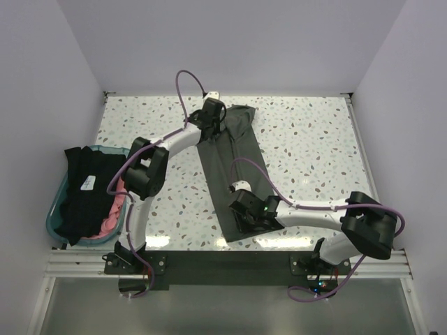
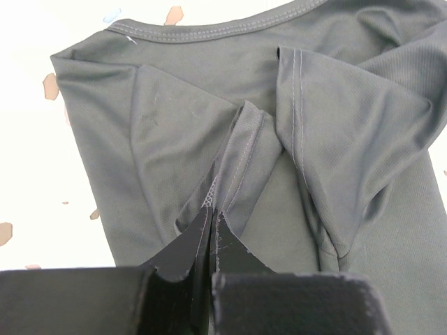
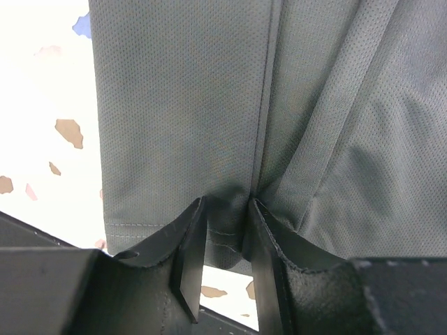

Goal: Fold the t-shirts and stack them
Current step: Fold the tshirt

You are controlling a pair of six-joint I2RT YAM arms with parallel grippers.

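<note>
The dark olive-green t-shirt [image 1: 234,164] lies on the table as a long narrow strip, collar end far, hem end near. My left gripper [image 1: 211,120] is at the collar end; in the left wrist view it [image 2: 211,213] is shut on a pinched fold of the shirt [image 2: 174,118] below the neckline. My right gripper [image 1: 244,211] is at the near hem; in the right wrist view its jaws [image 3: 225,206] are still part open, with a bunched fold of the hem [image 3: 174,105] between them. The black t-shirt [image 1: 84,188] and the pink t-shirt [image 1: 112,213] lie in the tub at the left.
The teal plastic tub [image 1: 54,213] stands at the table's left near edge, beside the left arm. White walls close in the speckled table [image 1: 314,146] on three sides. Purple cables loop over both arms.
</note>
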